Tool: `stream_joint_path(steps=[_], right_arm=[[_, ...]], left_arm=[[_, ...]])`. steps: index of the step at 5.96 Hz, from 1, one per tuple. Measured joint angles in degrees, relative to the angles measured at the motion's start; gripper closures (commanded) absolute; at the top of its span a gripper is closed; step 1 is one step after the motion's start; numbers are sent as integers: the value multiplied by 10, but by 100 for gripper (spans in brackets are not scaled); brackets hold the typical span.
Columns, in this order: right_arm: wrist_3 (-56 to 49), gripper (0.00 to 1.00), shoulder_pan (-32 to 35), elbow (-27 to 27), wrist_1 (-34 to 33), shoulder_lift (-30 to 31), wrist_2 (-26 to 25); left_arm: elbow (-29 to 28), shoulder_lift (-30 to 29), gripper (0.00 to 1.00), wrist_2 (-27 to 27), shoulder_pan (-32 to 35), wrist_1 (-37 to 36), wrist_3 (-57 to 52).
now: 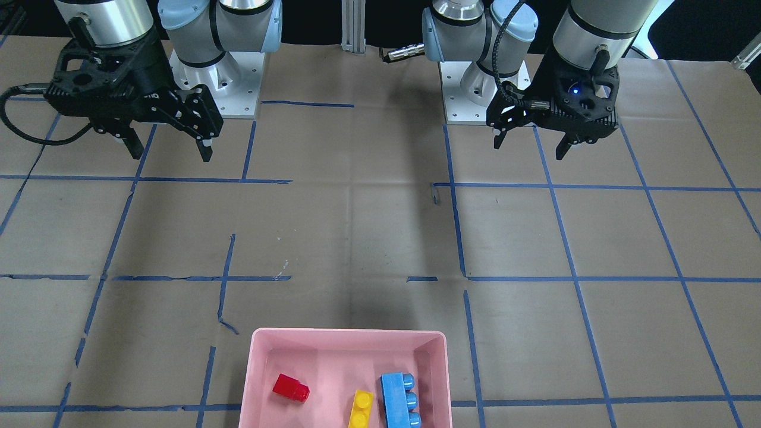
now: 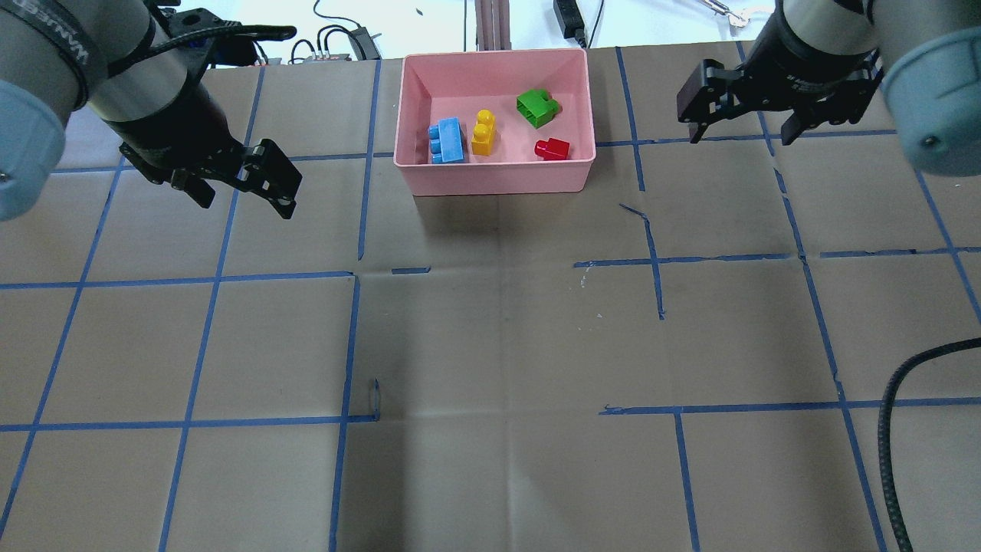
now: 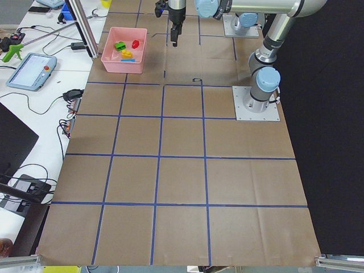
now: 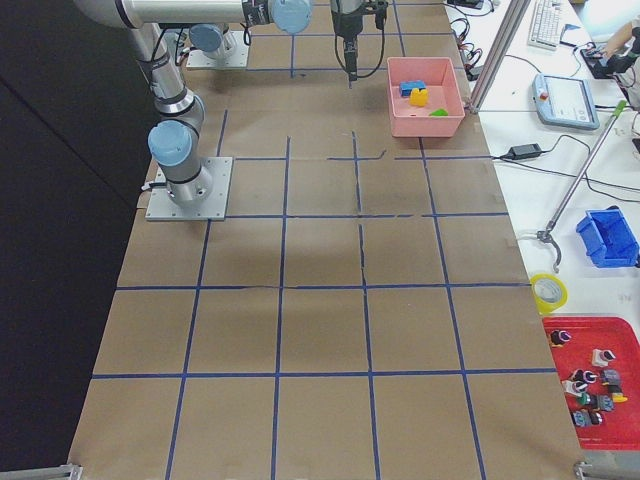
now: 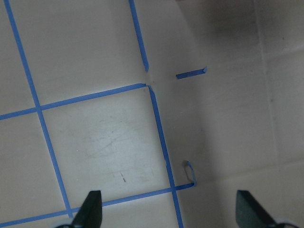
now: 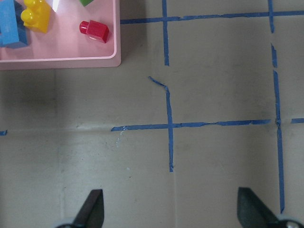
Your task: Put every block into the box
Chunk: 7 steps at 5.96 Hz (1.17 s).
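- Left hand (image 2: 249, 207) hangs released above the worktop (image 2: 490, 345), its two fingers spread wide with nothing between them.
- Its wrist view shows only bare brown paper and blue tape lines (image 2: 153, 280) between the two dark fingertips.
- Right hand (image 2: 739, 139) is released too, fingers wide apart and empty, hovering over the worktop.
- Each hand is off to its own side of the box (image 2: 494, 180), well apart from it, and touches neither the box nor any block.
- The pink box sits flat at the far edge of the worktop from the robot, roughly midway between the two arms.
- All four blocks lie on the box floor.
- The blue block (image 2: 447, 141) is on the robot's left side of the box, lying on its side with its three studs pointing sideways towards the left wall.
- The yellow block (image 2: 483, 133) lies just beside the blue one, towards the middle; whether they touch cannot be told.
- The green block (image 2: 537, 107) lies further back, towards the far wall, turned at an angle.
- The red block (image 2: 552, 149) lies near the robot-side right corner, apart from the green one and clear of the walls.
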<state>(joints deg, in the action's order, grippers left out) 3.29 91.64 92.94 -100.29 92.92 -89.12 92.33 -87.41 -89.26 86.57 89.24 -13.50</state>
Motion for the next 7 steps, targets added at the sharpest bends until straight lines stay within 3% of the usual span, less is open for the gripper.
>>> stream_joint_path(steps=[7], right_arm=[[0, 0, 20, 22, -11, 1, 3]], left_arm=[[-18, -18, 0, -3, 5, -11, 41]])
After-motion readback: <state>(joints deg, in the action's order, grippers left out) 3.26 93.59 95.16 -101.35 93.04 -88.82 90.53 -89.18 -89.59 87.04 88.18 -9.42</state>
